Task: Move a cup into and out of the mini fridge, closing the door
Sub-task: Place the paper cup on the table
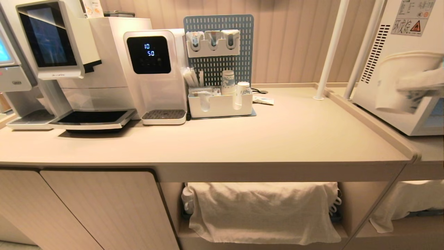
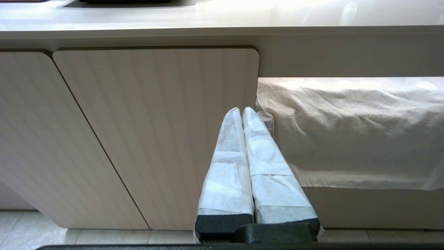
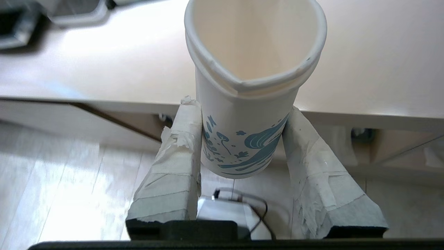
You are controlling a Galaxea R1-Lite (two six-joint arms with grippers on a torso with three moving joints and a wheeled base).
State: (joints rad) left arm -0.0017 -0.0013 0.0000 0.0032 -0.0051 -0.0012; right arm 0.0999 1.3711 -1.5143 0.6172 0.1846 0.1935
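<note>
We see the counter under warm, even indoor light, with soft shadows beneath the coffee machine. Straight poles lean and bow toward the head view's edges. At its right edge the cup looms close and blurred. Glare washes out the counter's top in the left wrist view, and pale reflections streak the floor in the right.

Right end effector raised at the far right, fingers clamped; left end effector parked low, fingers pressed together.
</note>
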